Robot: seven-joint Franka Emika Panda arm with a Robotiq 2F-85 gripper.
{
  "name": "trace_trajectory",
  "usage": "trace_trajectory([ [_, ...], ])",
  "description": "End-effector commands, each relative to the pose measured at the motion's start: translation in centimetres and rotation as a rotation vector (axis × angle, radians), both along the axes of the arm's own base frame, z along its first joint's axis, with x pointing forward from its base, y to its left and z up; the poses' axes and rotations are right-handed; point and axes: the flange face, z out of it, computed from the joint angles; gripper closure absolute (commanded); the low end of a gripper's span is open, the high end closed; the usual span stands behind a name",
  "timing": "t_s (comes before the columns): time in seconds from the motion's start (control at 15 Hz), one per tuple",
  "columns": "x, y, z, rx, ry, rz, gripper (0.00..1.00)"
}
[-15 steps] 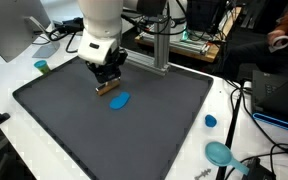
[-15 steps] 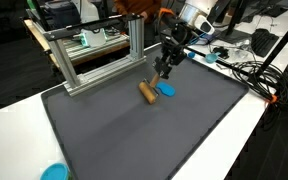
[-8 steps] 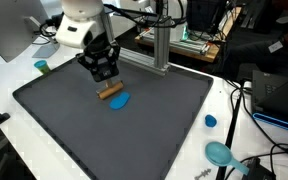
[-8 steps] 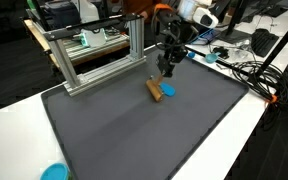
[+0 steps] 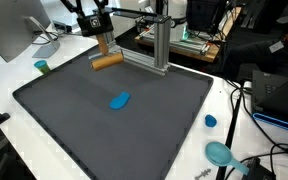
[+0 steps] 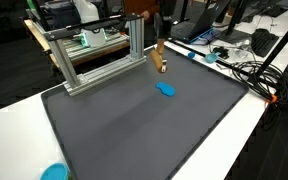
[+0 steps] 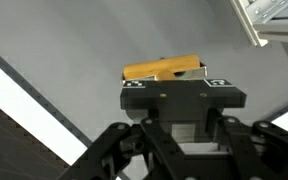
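the gripper (image 5: pixel 102 47) pinches a wooden roller (image 5: pixel 107 61) — high above the dark mat (image 5: pixel 164 130), a blue piece (image 5: pixel 119 100) lying below.

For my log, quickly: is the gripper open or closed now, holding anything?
Gripper: closed, holding the tan roller above the dark mat.

The big dark grey mat (image 5: pixel 114 135) has lots of open room in front of the tall silver metal frame (image 5: pixel 160 45). Only one small flat blue blob (image 5: pixel 119 100) lies there, well away from the frame and low enough to pass over. The frame stands at the mat's far edge and blocks the way. The gripper (image 5: pixel 103 50) hangs high up just beside the frame, pinching a brown wooden roller (image 5: pixel 106 61), with little room between them. Far from the frame, off the mat, sit a small blue cap (image 5: pixel 211 121) and a teal scoop (image 5: pixel 219 153).
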Motion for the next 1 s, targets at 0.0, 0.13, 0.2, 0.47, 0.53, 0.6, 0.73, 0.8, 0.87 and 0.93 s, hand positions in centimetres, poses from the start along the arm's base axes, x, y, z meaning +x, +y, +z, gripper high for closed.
trace_trajectory([
  [0.0,-7.7,-0.1,2.0,0.001,0.035,-0.081,0.78],
  [0.13,-10.9,0.1,2.9,0.012,0.005,-0.103,0.78],
  [0.2,-6.7,-0.2,2.1,-0.015,0.037,-0.072,0.53],
  [0.47,-10.4,0.0,2.8,-0.015,0.027,-0.084,0.78],
  [0.53,-10.4,0.3,3.2,-0.002,0.002,-0.228,0.78],
  [0.6,-10.4,0.4,3.4,-0.001,-0.005,-0.271,0.78],
  [0.73,-10.7,0.6,3.7,-0.011,-0.013,-0.384,0.78],
  [0.8,-10.9,0.8,4.0,-0.021,-0.014,-0.439,0.78],
  [0.87,-11.0,0.8,4.1,-0.031,-0.020,-0.494,0.78],
  [0.93,-11.2,0.7,4.2,-0.037,-0.023,-0.549,0.78],
])
